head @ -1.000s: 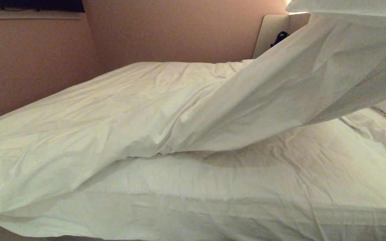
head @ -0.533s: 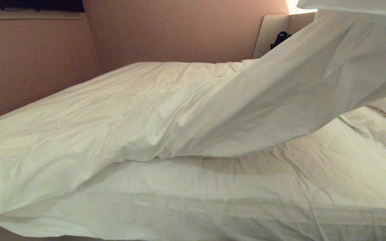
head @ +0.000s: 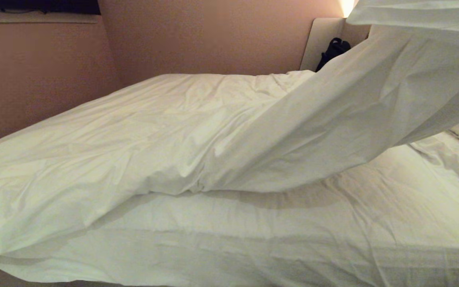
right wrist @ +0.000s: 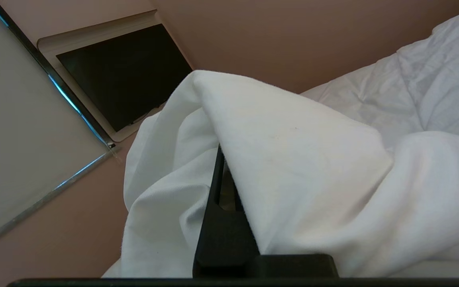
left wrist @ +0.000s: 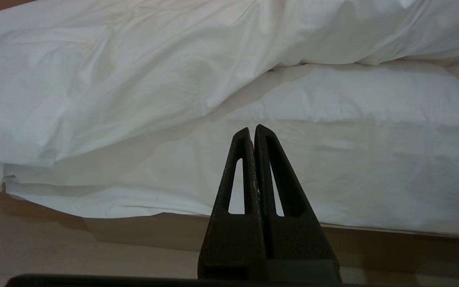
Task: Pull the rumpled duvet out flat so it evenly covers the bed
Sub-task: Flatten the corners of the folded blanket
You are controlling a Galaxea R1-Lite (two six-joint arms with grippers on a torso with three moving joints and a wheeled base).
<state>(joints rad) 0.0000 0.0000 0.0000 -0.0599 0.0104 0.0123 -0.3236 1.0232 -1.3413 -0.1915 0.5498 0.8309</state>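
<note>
Right gripper (right wrist: 223,175) clamped tight on a bunched corner of the thick, puffy white cotton duvet (head: 153,135), hoisted high at the right of the head view. Rest of it heaped along the far side of the wide white-sheeted bed (head: 293,223), near strip bare. Best carried toward the near edge, cloth kept taut, lowered gently. Left gripper (left wrist: 254,133) parked low, pressed shut, empty.

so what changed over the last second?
The duvet's lifted corner, clamped in the right gripper, swung slightly rightward, exposing more of the dark object by the headboard. No new grasp or release. Left gripper shut and parked by the bed.
</note>
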